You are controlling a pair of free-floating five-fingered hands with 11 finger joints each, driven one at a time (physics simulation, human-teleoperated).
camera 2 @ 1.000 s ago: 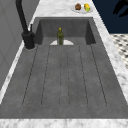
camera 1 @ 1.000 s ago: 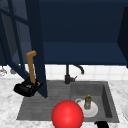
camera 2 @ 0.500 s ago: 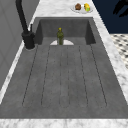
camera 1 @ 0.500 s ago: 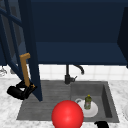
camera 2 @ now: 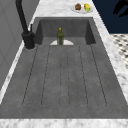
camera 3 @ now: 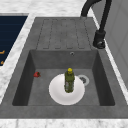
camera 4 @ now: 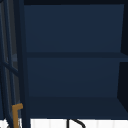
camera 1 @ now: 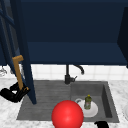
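Left of the sink (camera 1: 45, 100): left robot hand (camera 1: 12, 93) curled round the door handle (camera 1: 18, 72), cabinet door (camera 1: 23, 50) swung open | right robot hand (camera 1: 101, 124) at sink's front, fingers can't tell | bottle (camera 1: 87, 102) upright on plate (camera 1: 92, 112) in sink

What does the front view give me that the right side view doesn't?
Front view: the left robot hand curled on the brown door handle of the open cabinet door, a red ball, and the right robot hand at the bottom edge. Right side view: a small red item and the drain. Both: bottle upright on the white plate, faucet.
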